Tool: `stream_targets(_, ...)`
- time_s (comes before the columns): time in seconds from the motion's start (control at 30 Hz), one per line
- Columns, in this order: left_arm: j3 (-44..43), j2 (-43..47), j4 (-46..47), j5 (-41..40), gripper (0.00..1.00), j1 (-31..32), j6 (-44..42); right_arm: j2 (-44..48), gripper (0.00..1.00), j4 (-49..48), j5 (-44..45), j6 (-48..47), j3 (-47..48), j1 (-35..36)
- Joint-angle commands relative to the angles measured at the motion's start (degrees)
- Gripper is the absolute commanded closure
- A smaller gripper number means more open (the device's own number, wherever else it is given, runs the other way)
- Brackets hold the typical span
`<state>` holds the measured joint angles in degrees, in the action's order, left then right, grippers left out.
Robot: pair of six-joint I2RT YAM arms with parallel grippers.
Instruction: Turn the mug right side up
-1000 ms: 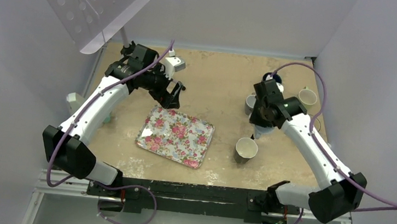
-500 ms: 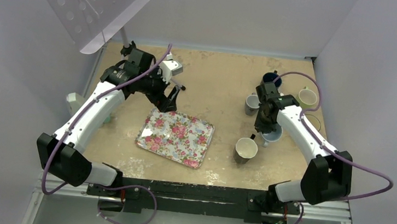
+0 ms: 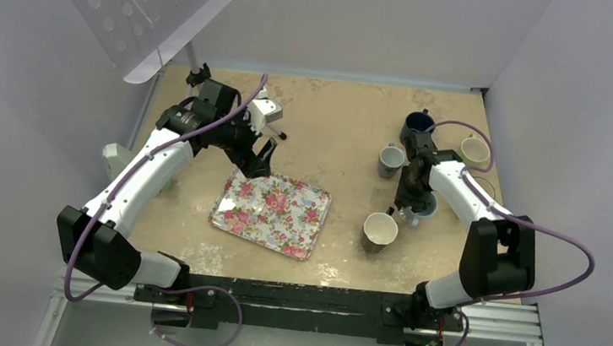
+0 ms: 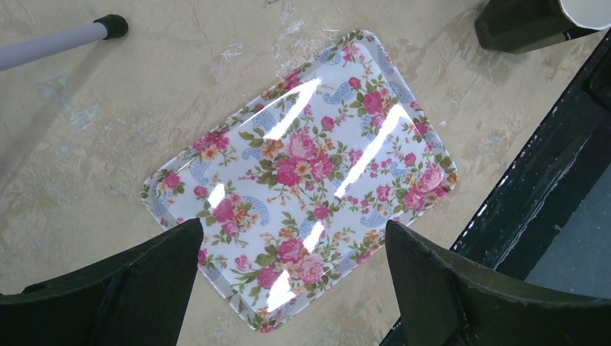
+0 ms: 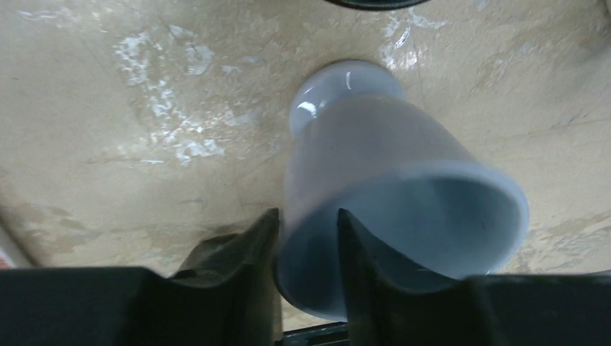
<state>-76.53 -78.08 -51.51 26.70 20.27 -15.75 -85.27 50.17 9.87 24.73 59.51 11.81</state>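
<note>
A pale blue mug (image 5: 389, 180) is being let go at its rim by my right gripper (image 5: 306, 216), one finger inside the mouth and one outside. Its mouth faces up toward the wrist camera and its base points down at the table, slightly tilted. In the top view the mug (image 3: 424, 206) sits at the right of the table under the right gripper (image 3: 409, 198). My left gripper (image 3: 260, 158) is open and empty above the far left corner of the floral tray (image 3: 271, 210); it also shows in the left wrist view (image 4: 292, 231).
A black mug with a white inside (image 3: 380, 231) stands close in front of the pale blue mug. A grey mug (image 3: 389, 157), a dark blue mug (image 3: 418, 122) and a cream mug (image 3: 475, 148) stand behind. A white perforated panel on a stand (image 3: 146, 1) is at the back left.
My right arm has folded in and its wrist has turned, bringing the blue mug mouth up near the table. My left gripper has moved slightly toward the tray.
</note>
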Motion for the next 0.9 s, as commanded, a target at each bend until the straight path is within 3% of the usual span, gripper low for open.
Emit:
stream_targets(0.0,0.62,1.84,1.25,0.94,0.00,-0.32,-1.55,-0.03,0.51,-1.40,-0.02,-1.93,0.09,-1.04)
stream_targets(0.03,0.74,1.86,1.47,0.64,0.00,-0.32,-1.44,0.98,0.42,-1.13,-0.12,-1.90,0.99,-1.06)
stream_targets(0.1,0.70,1.54,1.49,0.26,0.00,-0.32,-1.39,3.42,0.15,-0.39,-0.20,-2.10,3.03,-1.08)
stream_targets(0.13,0.56,1.32,1.34,0.08,0.00,-0.37,-1.15,4.27,0.07,0.10,0.11,-2.24,4.23,-1.08)
stream_targets(0.2,0.07,1.05,0.74,-0.17,0.00,-0.32,-0.76,5.61,0.02,1.13,0.51,-3.17,7.19,-1.03)
stream_targets(0.33,-2.11,0.62,-0.71,-6.23,0.00,-0.32,0.77,9.79,0.01,-1.00,0.72,-6.23,12.67,-1.06)
stream_targets(0.47,-2.91,2.80,0.48,-20.10,0.00,-0.49,0.19,20.44,0.01,-15.32,-0.10,-9.97,10.99,-1.08)
stream_targets(0.57,3.80,10.11,11.44,-27.70,0.00,-1.01,0.92,32.83,0.01,-35.53,1.62,-11.93,-0.22,-1.03)
stream_targets(0.7,18.75,25.92,32.15,-28.69,0.00,-1.31,0.26,45.54,0.01,-59.40,3.67,-13.02,-17.69,-1.01)
stream_targets(0.87,33.86,38.47,45.55,-32.21,0.00,-1.29,8.46,55.12,0.01,-70.44,7.83,-13.79,-31.93,-1.02)
